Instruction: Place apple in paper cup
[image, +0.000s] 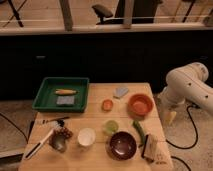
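Well right of the apple (107, 104), off the table (95, 114) edge: gripper (170, 117), pointed down; could not tell whether open or closed. Between them, near the apple's right: orange bowl (140, 105), likely blocked a straight reach. Front-left of the apple: paper cup (86, 136), upright. Directly in front: small green item (111, 126).

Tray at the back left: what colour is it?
Green tray, best in the camera view; gripper hangs beside the table.

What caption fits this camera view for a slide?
Apple and paper cup sit apart on the wooden table; the gripper hangs beside its right edge.
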